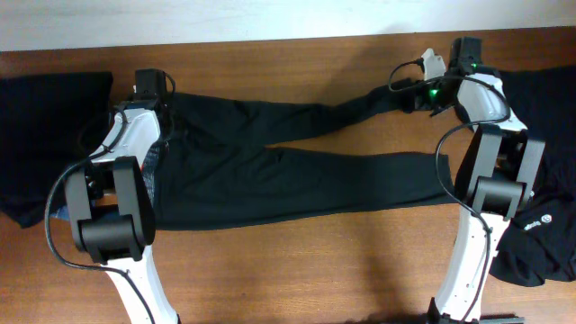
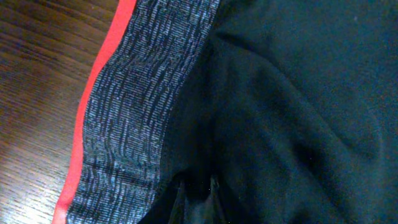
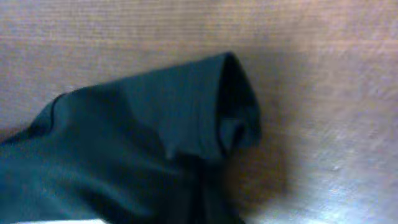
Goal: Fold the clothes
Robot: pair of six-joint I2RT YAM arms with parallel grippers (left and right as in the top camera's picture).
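Two white-and-black arms stand nearest the overhead lens, one at each end of the trousers. Count: one pair, long, black, lying flat across the middle of the brown wooden table, waist to the left, both legs running right, the upper leg angled toward the far edge. Its waistband is mottled grey with a red edge, resting on bare wood. Over the waist end sits the left hand; its dark fingers press into black fabric, grip cannot be told. At the upper leg's cuff sits the right hand; its fingers are nearly closed. Other black clothes: one heap at the table's left end, more fabric at the right end, one white logo visible.
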